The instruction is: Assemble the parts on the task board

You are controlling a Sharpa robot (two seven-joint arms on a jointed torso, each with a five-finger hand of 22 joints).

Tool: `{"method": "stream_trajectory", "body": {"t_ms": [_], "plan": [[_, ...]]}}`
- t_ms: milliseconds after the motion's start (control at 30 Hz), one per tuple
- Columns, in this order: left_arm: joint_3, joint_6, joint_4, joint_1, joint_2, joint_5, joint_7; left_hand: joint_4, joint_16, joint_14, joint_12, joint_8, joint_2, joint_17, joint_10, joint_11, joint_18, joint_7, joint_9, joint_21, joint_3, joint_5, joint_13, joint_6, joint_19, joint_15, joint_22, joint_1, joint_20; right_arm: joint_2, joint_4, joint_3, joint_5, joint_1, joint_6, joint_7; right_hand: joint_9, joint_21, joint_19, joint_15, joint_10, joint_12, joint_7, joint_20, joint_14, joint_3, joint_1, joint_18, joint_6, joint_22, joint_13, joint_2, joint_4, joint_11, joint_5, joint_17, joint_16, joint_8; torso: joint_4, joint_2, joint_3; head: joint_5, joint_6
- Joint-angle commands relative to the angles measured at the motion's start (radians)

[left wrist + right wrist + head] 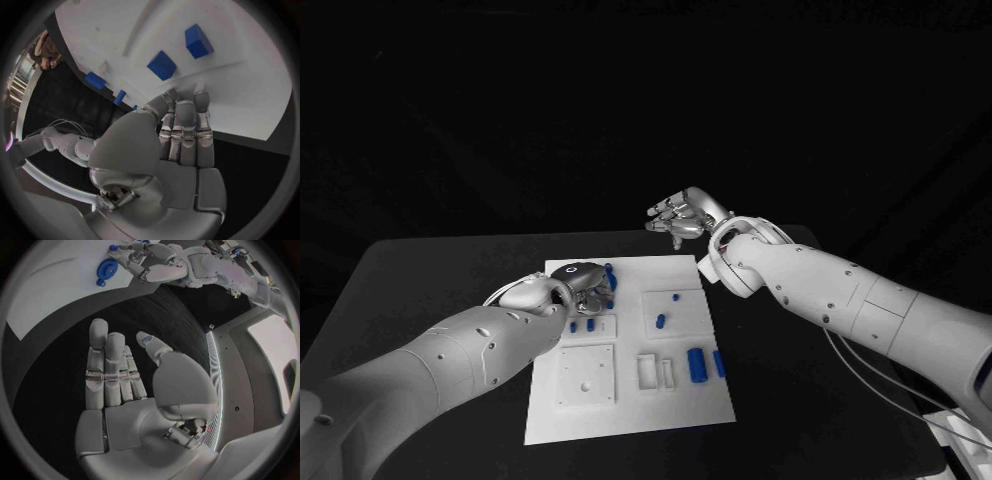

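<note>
While the white board [678,410] lies lengthwise on the black worktop [430,270], its long axis running from 6 o'clock toward 12 with a slight lean to the left, the left hand [583,282] sits over the board's far-left area, at about 10 o'clock from the board's middle. In the left wrist view its fingers [186,132] lie straight and side by side, tips down at the white surface, with nothing seen in the grasp; whether the tips touch the board cannot be told.

The right hand [681,216] is raised beyond the board's far edge, at about 12 o'clock, well apart from the parts. Its fingers [107,367] are extended and lightly spread, the thumb set off to the side, the palm bare.

Blue parts lie scattered on the board. Two long bars [697,364] near the right edge lie side by side, their long axes pointing along the board, 6 to 12. A shorter piece [661,321] at the board's middle points the same way, and a small one [676,296] sits just beyond it. Two small pieces [581,325] lie close beside the left hand. The right wrist view shows a round blue disc [107,270] on the board near the left hand.
</note>
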Motion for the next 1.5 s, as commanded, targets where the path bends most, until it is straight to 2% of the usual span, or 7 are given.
{"method": "stream_trajectory", "body": {"t_ms": [33,200,533,767,1000,1067,1500], "plan": [[-0.004,0.066,0.005,-0.008,0.000,-0.013,-0.004,0.006,0.001,0.010,0.003,-0.004,0.003,-0.001,0.008,0.001,0.009,-0.001,0.001,0.004,-0.010,-0.013,0.002,0.004,-0.003,-0.001,0.019,0.000,-0.002,0.001,0.000,0.000,0.001,0.000,0.013,0.011,0.001,0.004,0.035,0.005,0.002,-0.006,-0.002,0.002,-0.002,0.000,-0.003,0.024,0.005,-0.001,-0.001,-0.002,0.004,-0.004,0.006,-0.002,0.003,0.004,-0.0010,0.001,0.0011,0.000,0.000],[-0.004,0.069,0.014,-0.008,0.000,-0.006,0.010,0.008,0.000,0.011,0.003,-0.004,-0.002,0.000,0.008,0.002,0.006,0.003,0.000,-0.002,-0.021,-0.028,0.002,-0.019,-0.001,-0.001,0.017,-0.003,-0.002,0.001,0.001,0.000,0.001,0.000,0.013,0.011,0.001,0.004,0.035,0.005,0.002,-0.006,-0.002,0.002,-0.002,0.000,-0.003,0.024,0.005,-0.001,-0.001,-0.002,0.004,-0.004,0.006,-0.002,0.003,0.004,-0.0002,0.000,0.0014,0.000,0.000],[-0.004,0.061,0.018,-0.008,0.000,0.004,0.017,0.009,-0.005,0.016,0.002,-0.006,-0.024,0.000,-0.008,0.006,0.005,-0.019,-0.003,-0.021,-0.033,-0.033,0.002,-0.193,0.012,0.002,0.014,-0.004,0.000,0.000,0.002,0.000,0.001,0.000,0.012,0.011,0.001,0.004,0.035,0.005,0.002,-0.006,-0.002,0.002,-0.002,0.000,-0.003,0.024,0.005,-0.001,-0.001,-0.002,0.004,-0.004,0.006,-0.002,0.003,0.004,-0.0011,0.001,0.0019,-0.001,0.003],[-0.004,0.067,0.026,-0.008,0.000,0.005,0.016,0.015,-0.005,0.016,0.002,-0.005,-0.026,0.001,-0.009,0.006,0.005,-0.014,-0.002,-0.033,-0.040,-0.034,0.002,-0.176,0.018,0.002,0.016,-0.003,0.001,0.000,0.002,0.000,0.001,0.000,0.013,0.010,0.001,0.004,0.035,0.005,0.002,-0.006,-0.002,0.002,-0.002,0.000,-0.003,0.024,0.005,-0.001,-0.001,-0.002,0.004,-0.004,0.006,-0.002,0.003,0.004,-0.0001,0.001,0.0012,-0.004,0.001],[-0.004,0.081,0.032,-0.008,0.000,0.002,0.011,0.019,-0.003,0.017,0.003,-0.003,-0.018,0.003,0.006,0.003,0.003,0.009,0.000,-0.039,-0.037,-0.032,0.002,-0.070,0.021,0.000,0.019,-0.003,-0.001,-0.001,0.002,0.000,0.001,0.000,0.013,0.010,0.001,0.006,0.034,0.005,0.003,-0.006,-0.002,0.001,-0.003,0.002,-0.002,0.023,0.007,-0.006,-0.001,-0.002,0.005,-0.004,0.006,-0.004,0.004,0.004,-0.0001,0.000,0.0010,-0.004,0.001],[-0.004,0.085,0.032,-0.008,-0.001,0.001,0.011,0.020,-0.002,0.016,0.003,-0.001,-0.014,0.004,0.014,0.000,0.002,0.006,0.001,-0.039,-0.037,-0.032,0.002,-0.048,0.021,-0.001,0.019,-0.002,-0.002,-0.001,0.002,0.000,0.001,0.000,0.013,0.010,0.001,0.006,0.034,0.005,0.003,-0.006,-0.002,0.001,-0.003,0.002,-0.002,0.023,0.007,-0.006,-0.001,-0.002,0.005,-0.004,0.006,-0.004,0.004,0.004,-0.0005,0.000,0.0012,-0.004,-0.001],[-0.004,0.084,0.028,-0.008,0.000,-0.008,0.000,0.021,-0.002,0.016,0.003,-0.003,-0.001,0.006,0.027,-0.005,-0.003,0.002,0.001,-0.037,-0.040,-0.030,0.002,-0.023,0.020,-0.006,0.020,0.001,-0.008,-0.001,0.002,0.000,0.001,0.000,0.014,0.011,0.001,0.006,0.034,0.005,0.003,-0.006,-0.002,0.001,-0.003,0.002,-0.002,0.023,0.007,-0.006,-0.001,-0.002,0.005,-0.004,0.006,-0.004,0.004,0.004,-0.0003,0.001,0.0013,-0.004,0.000]]}}
